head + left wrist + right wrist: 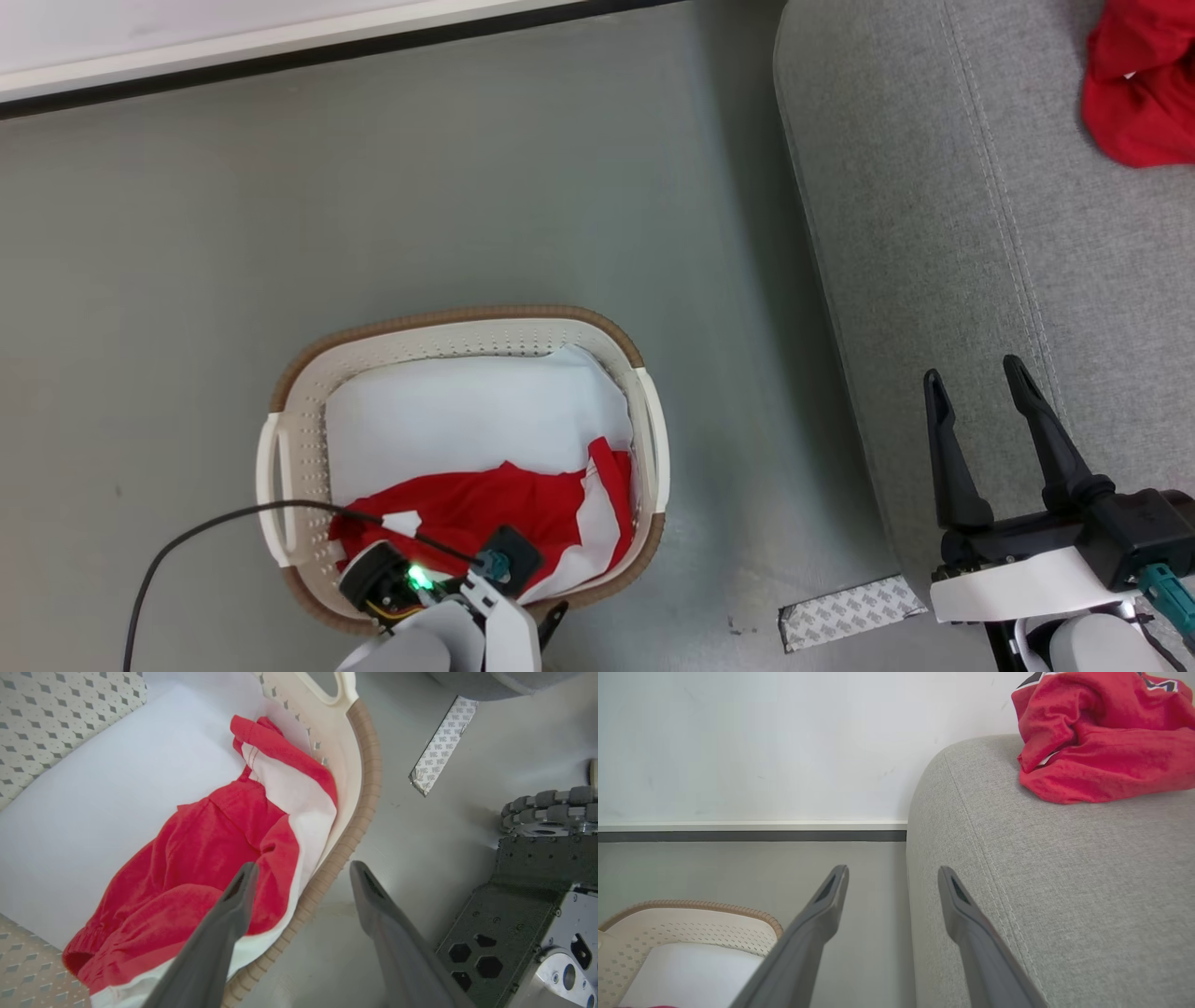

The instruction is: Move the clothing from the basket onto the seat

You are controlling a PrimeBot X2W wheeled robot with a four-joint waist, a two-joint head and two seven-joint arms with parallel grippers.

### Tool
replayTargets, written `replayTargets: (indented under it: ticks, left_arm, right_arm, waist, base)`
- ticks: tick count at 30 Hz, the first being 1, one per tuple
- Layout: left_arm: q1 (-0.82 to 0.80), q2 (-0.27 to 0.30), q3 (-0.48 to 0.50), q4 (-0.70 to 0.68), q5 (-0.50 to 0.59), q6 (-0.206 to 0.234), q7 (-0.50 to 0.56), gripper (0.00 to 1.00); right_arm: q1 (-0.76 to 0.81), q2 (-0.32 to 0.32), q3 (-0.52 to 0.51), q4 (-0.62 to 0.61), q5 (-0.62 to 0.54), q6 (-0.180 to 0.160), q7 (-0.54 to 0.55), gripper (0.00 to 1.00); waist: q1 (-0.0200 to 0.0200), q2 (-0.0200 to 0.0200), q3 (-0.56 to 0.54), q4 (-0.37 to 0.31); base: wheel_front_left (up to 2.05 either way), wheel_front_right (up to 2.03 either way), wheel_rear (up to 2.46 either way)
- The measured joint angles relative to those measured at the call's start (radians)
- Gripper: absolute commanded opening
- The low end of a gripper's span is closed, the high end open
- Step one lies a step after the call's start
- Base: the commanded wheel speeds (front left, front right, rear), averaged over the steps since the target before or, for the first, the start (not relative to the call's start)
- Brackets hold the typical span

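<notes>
Grey floor, basket, tape print unreadable

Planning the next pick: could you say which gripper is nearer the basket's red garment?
Left. The left gripper hangs at the basket rim, one finger over the garment; the right gripper is by the sofa.

Nothing reads clearly. A backing strip on the floor, at about four o'clock from the basket, carries rows of small repeated grey marks too fine to make out. The red garment on the seat shows black white-edged fragments, not legible.
</notes>
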Motion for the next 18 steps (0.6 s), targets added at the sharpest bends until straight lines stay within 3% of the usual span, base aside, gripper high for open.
replayTargets:
  ticks: [18]
  left_arm:
    - [-0.099,0.03,-0.176,0.045,-0.175,0.0,0.002,1.0]
  right_arm:
    - [-0.02,0.0,-0.002,-0.018,0.016,0.0,0.0,1.0]
  waist:
    - [-0.0001,-0.0001,0.08,-0.018]
  base:
    - [0.0,0.0,0.0]
